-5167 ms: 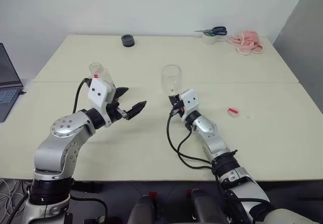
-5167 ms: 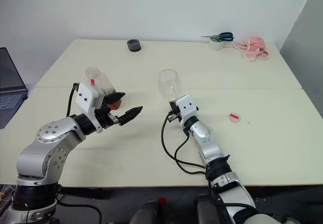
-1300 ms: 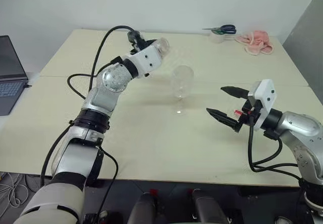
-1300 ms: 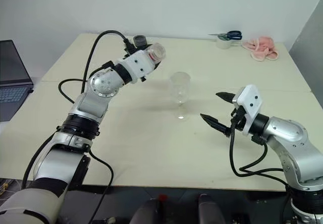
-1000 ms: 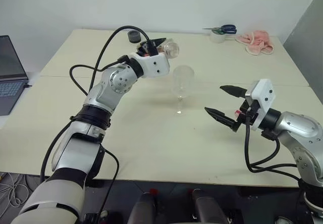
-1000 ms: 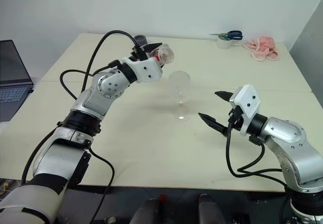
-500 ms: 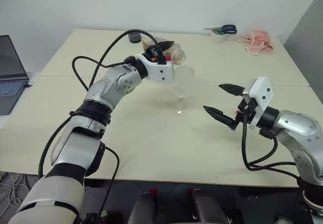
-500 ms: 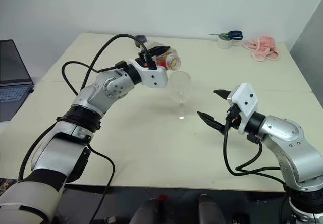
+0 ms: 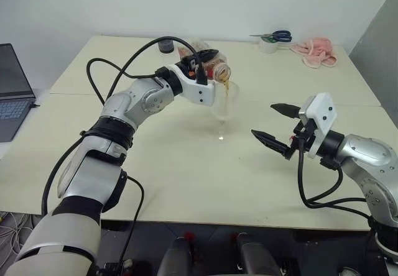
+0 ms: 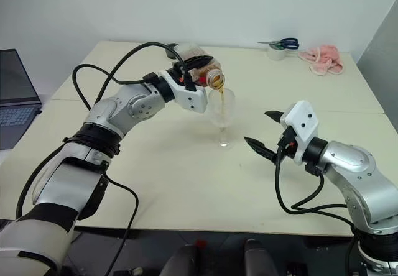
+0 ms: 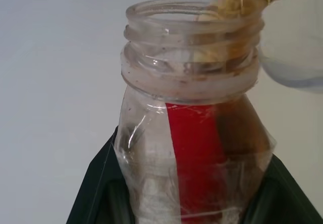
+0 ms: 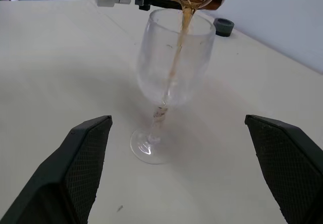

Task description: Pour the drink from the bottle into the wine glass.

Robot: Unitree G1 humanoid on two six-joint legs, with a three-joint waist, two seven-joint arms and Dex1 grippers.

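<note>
table: big pale cream tabletop (image 9: 155,164), everything's sitting on this
left gripper: left gripper (image 9: 205,61) is clamped round the small clear plastic bottle with the red label strip (image 10: 202,69), holding it tipped over, mouth right above the glass rim
right gripper: right gripper (image 9: 273,125) hangs off to the right of the glass, black fingers spread wide, nothing in them
glass: clear stemmed wine glass (image 12: 169,80) stands upright mid-table, between the two arms
drink: thin stream of amber tea-like drink (image 12: 181,37) runs from the bottle mouth into the bowl
</note>
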